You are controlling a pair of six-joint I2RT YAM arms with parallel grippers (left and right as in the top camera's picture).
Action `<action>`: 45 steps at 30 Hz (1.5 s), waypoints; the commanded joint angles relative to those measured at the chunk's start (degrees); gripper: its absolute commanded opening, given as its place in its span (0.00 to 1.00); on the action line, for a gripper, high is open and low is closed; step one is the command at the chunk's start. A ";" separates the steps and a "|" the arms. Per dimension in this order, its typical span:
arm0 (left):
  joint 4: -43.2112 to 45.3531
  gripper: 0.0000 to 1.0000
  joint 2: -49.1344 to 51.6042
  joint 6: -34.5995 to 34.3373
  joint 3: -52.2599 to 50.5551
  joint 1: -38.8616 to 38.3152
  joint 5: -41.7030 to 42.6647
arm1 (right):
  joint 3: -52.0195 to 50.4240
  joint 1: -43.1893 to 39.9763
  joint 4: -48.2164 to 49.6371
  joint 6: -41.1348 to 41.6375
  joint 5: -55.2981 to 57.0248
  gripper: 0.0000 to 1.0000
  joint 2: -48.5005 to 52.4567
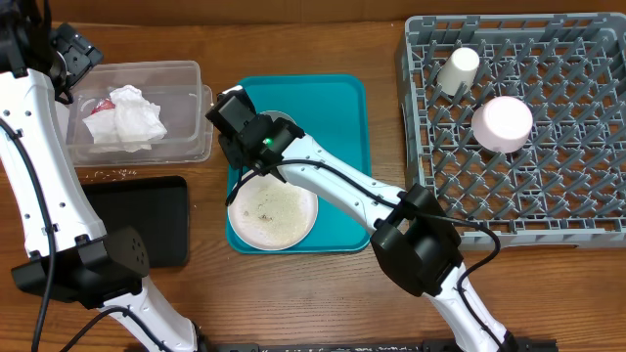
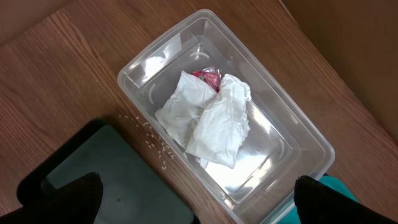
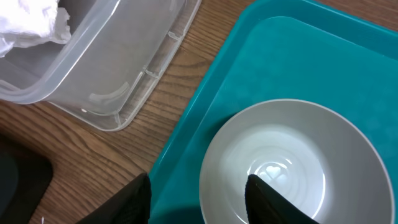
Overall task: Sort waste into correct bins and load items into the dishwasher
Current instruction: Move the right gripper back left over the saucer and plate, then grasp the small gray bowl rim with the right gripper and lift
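1. From overhead you get only a sliver of the grey bowl [image 1: 285, 120]; the right arm [image 1: 323, 181] covers the rest.
2. In the right wrist view, the bowl and the right end effector [image 3: 198, 202] run off the bottom edge.
3. The red wrapper [image 2: 207, 77] lies mostly buried under the napkins [image 2: 211, 121].
4. The rice grains [image 2: 155, 142] on the worktop [image 2: 68, 68] are too small to count.
5. The overhead frame clips the dish rack [image 1: 548, 147] at its right edge.

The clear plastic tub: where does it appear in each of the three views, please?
Overhead: the tub is at upper left.
Left wrist: the tub fills the centre, lying diagonally.
Right wrist: only a part of the tub shows, at upper left.
Shared landmark: the white napkins inside it.
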 commanded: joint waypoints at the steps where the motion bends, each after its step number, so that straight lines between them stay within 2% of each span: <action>1: 0.02 1.00 0.39 0.68 -0.09 -0.39 -0.13 | 0.07 0.00 0.42 -0.02 0.98 0.50 3.06; 5: 0.02 1.00 0.39 0.68 -0.09 -0.39 -0.13 | 0.07 0.07 0.61 -0.20 0.96 0.47 3.80; 18: 0.00 1.00 0.39 0.68 -0.09 -0.39 -0.13 | 0.52 0.09 0.48 -1.07 2.49 0.45 6.49; 26: 0.00 1.00 0.39 0.68 -0.09 -0.39 -0.13 | 1.27 0.04 -1.09 -1.05 2.49 0.13 5.68; 29: 0.00 1.00 0.39 0.68 -0.09 -0.39 -0.13 | 2.23 0.04 -2.14 -1.03 2.49 0.07 5.20; 38: 0.00 1.00 0.39 0.68 -0.09 -0.39 -0.13 | 11.23 -3.08 -11.39 3.34 2.23 0.04 0.04; 45: 0.02 1.00 0.39 0.68 -0.09 -0.39 -0.13 | 19.89 -12.07 -24.09 9.29 2.01 0.04 -6.67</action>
